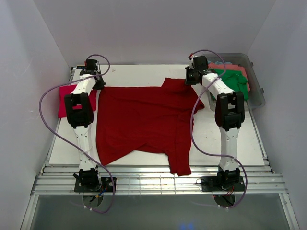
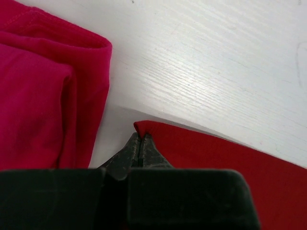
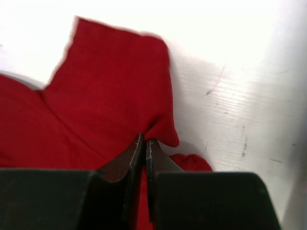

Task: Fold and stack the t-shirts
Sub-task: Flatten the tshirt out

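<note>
A dark red t-shirt (image 1: 144, 122) lies spread across the white table, one sleeve hanging over the near edge. My left gripper (image 1: 98, 82) is shut on the shirt's far left corner (image 2: 144, 127). My right gripper (image 1: 191, 76) is shut on the shirt's far right edge by a sleeve (image 3: 115, 91), pinching a fold (image 3: 160, 132). A folded pinkish-red t-shirt (image 1: 64, 100) lies at the left edge, also large in the left wrist view (image 2: 48, 96). Green (image 1: 235, 81) and coral (image 1: 230, 67) shirts sit in the tub.
A clear grey plastic tub (image 1: 256, 96) stands at the far right. The table's bare white surface (image 1: 134, 74) runs along the back. White walls close in on left, back and right. A metal rail (image 1: 158, 182) runs along the near edge.
</note>
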{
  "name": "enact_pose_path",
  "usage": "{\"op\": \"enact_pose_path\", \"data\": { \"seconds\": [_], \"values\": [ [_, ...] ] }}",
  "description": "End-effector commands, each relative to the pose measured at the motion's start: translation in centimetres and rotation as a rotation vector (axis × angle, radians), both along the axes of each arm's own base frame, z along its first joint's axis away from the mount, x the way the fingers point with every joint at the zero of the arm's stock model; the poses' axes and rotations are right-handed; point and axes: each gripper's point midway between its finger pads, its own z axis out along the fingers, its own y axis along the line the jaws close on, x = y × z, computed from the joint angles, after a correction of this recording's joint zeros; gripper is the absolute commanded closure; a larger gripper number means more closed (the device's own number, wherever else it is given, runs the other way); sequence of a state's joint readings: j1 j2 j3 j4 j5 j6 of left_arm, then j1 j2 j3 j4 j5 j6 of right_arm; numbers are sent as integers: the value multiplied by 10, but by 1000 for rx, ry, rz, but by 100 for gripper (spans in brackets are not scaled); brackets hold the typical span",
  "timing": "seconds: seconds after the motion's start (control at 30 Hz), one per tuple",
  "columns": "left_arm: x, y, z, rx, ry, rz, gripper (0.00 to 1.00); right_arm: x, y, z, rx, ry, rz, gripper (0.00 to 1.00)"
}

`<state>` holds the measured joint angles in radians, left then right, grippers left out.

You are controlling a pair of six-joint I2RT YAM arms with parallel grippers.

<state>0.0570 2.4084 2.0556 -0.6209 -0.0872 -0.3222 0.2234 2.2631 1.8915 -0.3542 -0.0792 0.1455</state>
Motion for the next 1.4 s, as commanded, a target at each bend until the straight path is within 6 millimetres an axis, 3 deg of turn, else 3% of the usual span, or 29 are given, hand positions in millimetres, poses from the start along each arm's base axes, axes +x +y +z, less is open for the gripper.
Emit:
{"op": "enact_pose_path", "data": {
  "seconds": [0.0,0.2,0.27,0.3,0.33,0.37,0.4,0.43,0.5,0.53,0.6,0.63,0.7,0.77,0.8,1.0,1.17,1.37],
  "values": [
    [9,-7,75,-23,-149,-21,100,14,-3,90,15,-184,-1,92],
    [6,-16,94,-55,-191,-39,100,9,-5,122,24,-227,10,92],
    [2,-18,111,-55,-228,-44,100,1,-5,128,27,-230,16,92],
    [-2,-18,108,-54,-226,-48,100,-2,-6,130,28,-230,16,92],
    [-6,-18,117,-54,-240,-49,100,-8,-7,122,25,-209,19,92],
    [-8,-18,118,-53,-240,-50,100,-14,-6,129,26,-217,25,92],
    [-15,-18,111,-53,-218,-50,100,-17,-8,129,25,-216,25,92],
    [-19,-18,111,-49,-218,-46,100,-26,-9,119,21,-187,28,92],
    [-26,-18,124,-44,-248,-46,100,-37,-10,129,31,-204,35,92],
    [-35,-18,116,-44,-229,-45,100,-42,-10,127,31,-196,39,92],
    [-44,-19,129,-44,-259,-46,100,-59,-9,124,35,-178,52,92],
    [-53,-20,118,-49,-234,-46,100,-65,-9,123,35,-170,55,92],
    [-63,-20,123,-49,-239,-44,100,-82,-9,118,37,-152,64,92],
    [-77,-20,109,-48,-201,-39,100,-93,-8,125,45,-167,71,92],
    [-81,-20,110,-48,-201,-39,100,-101,-7,116,44,-145,75,92],
    [-109,-21,86,-49,-131,-36,100,-134,-1,112,51,-120,102,92],
    [-113,-20,86,-40,-125,-44,100,-138,-2,112,39,-118,96,92],
    [-106,-19,86,-49,-105,-22,100,-118,-1,113,35,-113,61,92]
  ]
}}
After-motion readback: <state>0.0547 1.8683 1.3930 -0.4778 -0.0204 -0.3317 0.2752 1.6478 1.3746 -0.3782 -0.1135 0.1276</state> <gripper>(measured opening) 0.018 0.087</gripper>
